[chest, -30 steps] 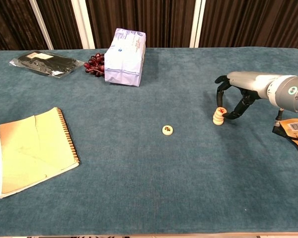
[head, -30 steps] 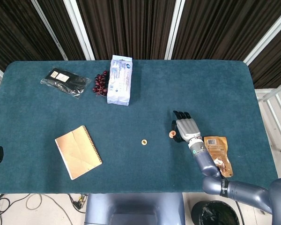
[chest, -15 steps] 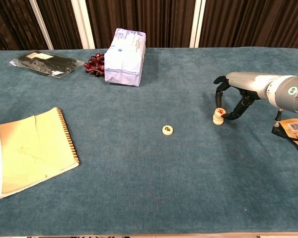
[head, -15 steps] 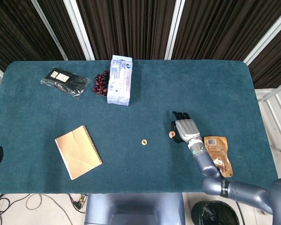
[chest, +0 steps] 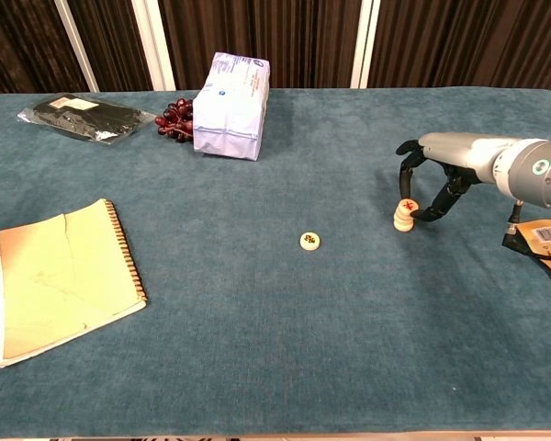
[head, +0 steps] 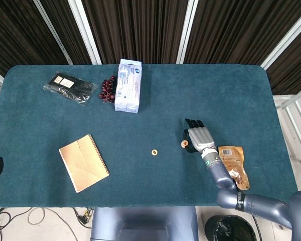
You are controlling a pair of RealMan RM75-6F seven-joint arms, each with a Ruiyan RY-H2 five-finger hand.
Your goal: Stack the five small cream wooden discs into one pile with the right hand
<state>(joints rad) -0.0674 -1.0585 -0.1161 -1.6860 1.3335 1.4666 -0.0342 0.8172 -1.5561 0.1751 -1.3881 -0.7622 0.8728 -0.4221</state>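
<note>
Fingers (chest: 413, 168) of the right hand (chest: 432, 179) are curled down around the pile of discs (chest: 404, 216), dark tips just beside or touching it on the far and right sides. Can't tell if they're actually pinching it or only caging it. The pile sits right of centre on the table (chest: 257, 322), and it looks a bit crooked in the chest view. One loose disc (chest: 310, 241) lies on its own to the left, apart from the pile.

Main risk imo: lifting away with a fingertip dragging the top disc, which would tip the stack. The cloth top isn't helping either.

Plenty of open cloth between pile and loose disc, edges well away. The brown pouch (head: 233, 163) sits near the forearm, left hand only just visible at the far left of the head view
</note>
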